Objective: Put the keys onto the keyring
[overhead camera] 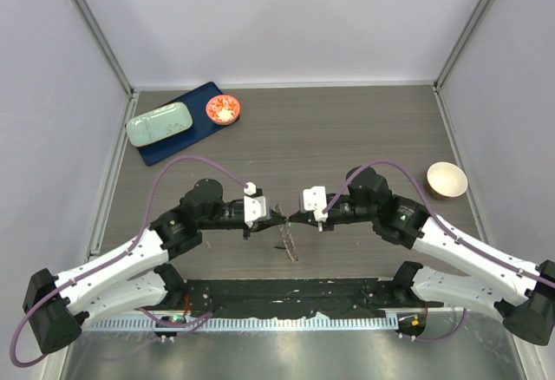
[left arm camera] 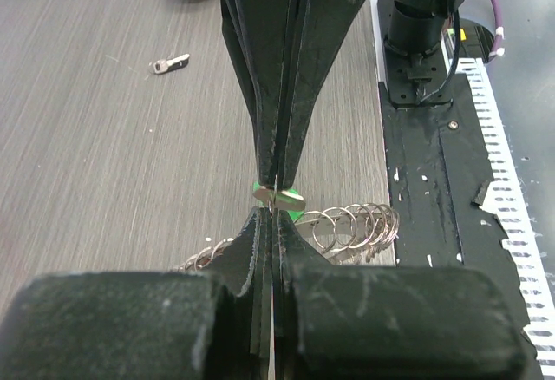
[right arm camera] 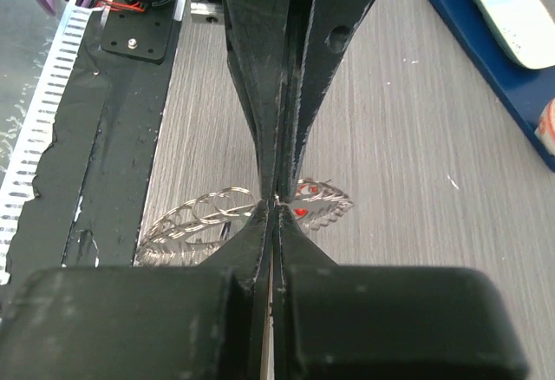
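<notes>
The keyring [overhead camera: 287, 241], a grey ring fringed with silvery wire loops, hangs edge-on just below the point where both grippers meet, near the table's front middle. My left gripper [left arm camera: 274, 211] is shut, with a small key with a green tag [left arm camera: 279, 196] pinched at its tips and the keyring's loops [left arm camera: 360, 222] just beyond. My right gripper [right arm camera: 276, 202] is shut on the keyring [right arm camera: 204, 219], and a red tag [right arm camera: 302, 212] shows right behind its tips. The two grippers touch tip to tip [overhead camera: 284, 217]. Another small key [left arm camera: 169, 64] lies loose on the table.
A blue tray [overhead camera: 195, 98] with a pale green case [overhead camera: 159, 123] sits at the back left, with a red bowl [overhead camera: 223, 108] on its corner. A tan bowl [overhead camera: 447, 180] stands at the right. The black base strip [overhead camera: 286, 298] runs along the near edge.
</notes>
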`<action>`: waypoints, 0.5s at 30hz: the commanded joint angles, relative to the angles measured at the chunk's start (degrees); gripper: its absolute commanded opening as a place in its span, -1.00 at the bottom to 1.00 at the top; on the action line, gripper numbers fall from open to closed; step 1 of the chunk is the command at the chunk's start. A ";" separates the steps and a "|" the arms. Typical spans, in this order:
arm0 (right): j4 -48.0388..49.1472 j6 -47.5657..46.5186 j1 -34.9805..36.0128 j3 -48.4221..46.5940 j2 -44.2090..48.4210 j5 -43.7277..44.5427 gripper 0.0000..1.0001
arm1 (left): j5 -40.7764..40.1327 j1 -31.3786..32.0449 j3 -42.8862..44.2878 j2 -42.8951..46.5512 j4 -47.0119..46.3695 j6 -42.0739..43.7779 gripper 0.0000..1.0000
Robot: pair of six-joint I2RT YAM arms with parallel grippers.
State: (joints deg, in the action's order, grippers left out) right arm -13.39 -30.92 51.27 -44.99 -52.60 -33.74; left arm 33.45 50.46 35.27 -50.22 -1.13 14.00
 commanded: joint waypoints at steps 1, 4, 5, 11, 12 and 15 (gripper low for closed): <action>-1.11 -0.37 0.50 -0.71 -0.84 -0.19 -0.99 | 0.65 -0.53 0.59 2.23 -9.42 -1.34 -1.00; -1.20 -0.55 0.68 -0.62 -0.93 0.25 -0.99 | 1.26 -1.06 0.42 2.58 -10.21 -2.39 -1.00; -1.29 -0.55 0.76 -0.62 -1.01 0.25 -0.99 | 1.53 -1.06 0.24 2.58 -11.00 -2.75 -1.00; -1.20 -0.55 0.77 -0.53 -1.02 0.69 -0.99 | 2.14 -1.15 0.24 2.32 -11.44 -3.45 -1.00; -1.20 -0.55 0.77 -0.45 -0.93 0.86 -0.99 | 2.06 -1.24 0.24 2.32 -11.36 -3.45 -1.00; -1.46 -0.55 0.85 -0.45 -0.58 1.48 -0.98 | 1.27 -1.24 0.07 2.58 -11.35 -3.28 -1.00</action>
State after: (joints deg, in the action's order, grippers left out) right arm -15.59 -31.18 51.70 -44.97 -53.78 -33.21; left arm 34.33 49.47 34.79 -48.93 -7.09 11.07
